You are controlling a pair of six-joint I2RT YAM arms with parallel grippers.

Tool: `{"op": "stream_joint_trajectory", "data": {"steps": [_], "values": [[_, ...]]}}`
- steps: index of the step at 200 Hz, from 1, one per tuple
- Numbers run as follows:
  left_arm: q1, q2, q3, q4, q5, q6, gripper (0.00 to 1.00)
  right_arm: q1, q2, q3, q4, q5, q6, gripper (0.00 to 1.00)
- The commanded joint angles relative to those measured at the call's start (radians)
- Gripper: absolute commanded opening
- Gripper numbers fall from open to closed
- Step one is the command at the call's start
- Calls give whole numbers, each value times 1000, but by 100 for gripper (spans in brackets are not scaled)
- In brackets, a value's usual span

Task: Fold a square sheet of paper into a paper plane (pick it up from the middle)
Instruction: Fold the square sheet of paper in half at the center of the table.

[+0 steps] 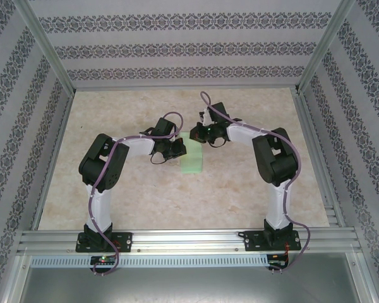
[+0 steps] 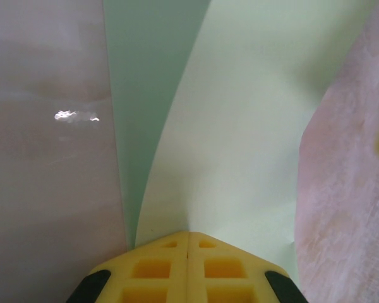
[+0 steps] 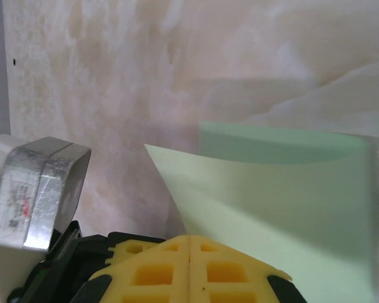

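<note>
The square sheet of paper (image 1: 192, 159) is pale green and lies mid-table between both arms, one part lifted and curling over the flat part. In the left wrist view the lifted sheet (image 2: 240, 126) runs straight into my left gripper (image 2: 188, 233), whose yellow fingers (image 2: 153, 270) are pressed together on it. My right gripper (image 3: 189, 237) is likewise shut on an edge of the sheet (image 3: 284, 208), near a raised corner. From above, the left gripper (image 1: 177, 149) and right gripper (image 1: 200, 134) sit close together at the sheet's far end. The paper plane is out of view.
The beige marbled table (image 1: 145, 196) is boxed in by patterned walls and an aluminium frame rail (image 1: 189, 240) at the near edge. A silver metal part (image 3: 38, 189) shows at the left of the right wrist view, close beside that gripper.
</note>
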Motion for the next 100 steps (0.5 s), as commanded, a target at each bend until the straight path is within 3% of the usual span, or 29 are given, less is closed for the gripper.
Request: {"op": "stream_joint_trajectory", "data": {"steps": [1, 100], "values": [[2, 112, -78, -222, -128, 7, 0, 3, 62, 41, -2, 2, 24, 0], [-1, 112, -75, -237, -125, 18, 0, -138, 152, 101, -65, 76, -30, 0]]}}
